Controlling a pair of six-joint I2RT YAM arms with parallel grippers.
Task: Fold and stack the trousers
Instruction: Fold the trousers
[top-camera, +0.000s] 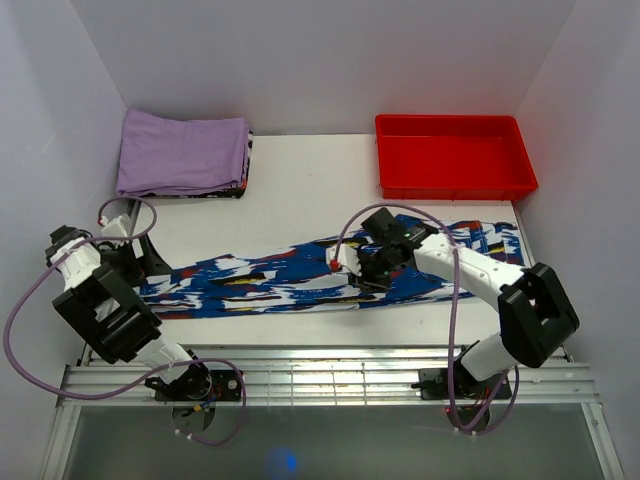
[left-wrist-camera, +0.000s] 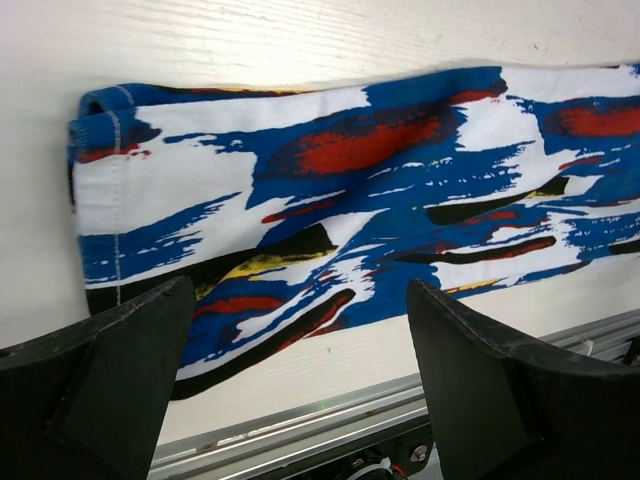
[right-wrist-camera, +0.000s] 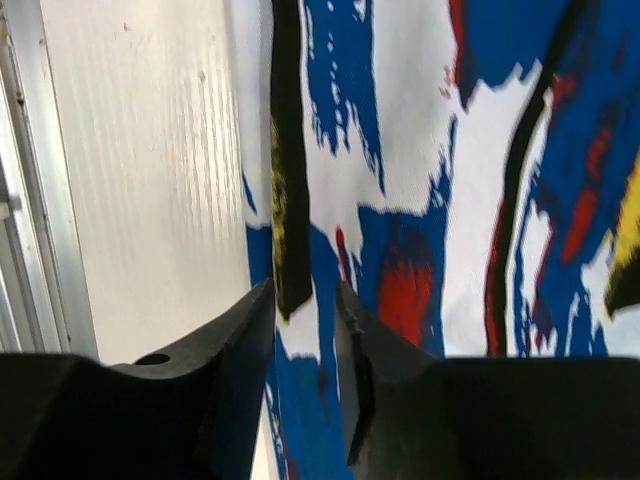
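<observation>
**Trousers laid out full length; left claw spread, right claw drawn close at the near edge**

Item under task: the trousers (top-camera: 300, 275) lie flat on the desk (top-camera: 300, 190), stretched in a long band from the left arm's side across to the right edge. The leg hem is at the left end. In the left wrist view its stitched edge shows, with the cloth lying slightly rumpled.

Left claw (left-wrist-camera: 298, 300): spread wide, fingers (left-wrist-camera: 110, 380) well apart. It stands at the hem end on the near side of the band, with nothing between the fingers.

Right claw (right-wrist-camera: 305, 290): positioned about midway along the band, at its near edge. The fingers (right-wrist-camera: 230, 350) stand close together with a narrow gap, and the dark edge strip of the cloth runs into that gap. Whether the cloth is actually pinched cannot be told.

Other items: a folded lilac cloth (top-camera: 180, 152) sits at the far left corner. A red tray (top-camera: 455, 188) sits at the far right. The lilac cloth is well apart from the trousers, the tray only narrowly.
</observation>
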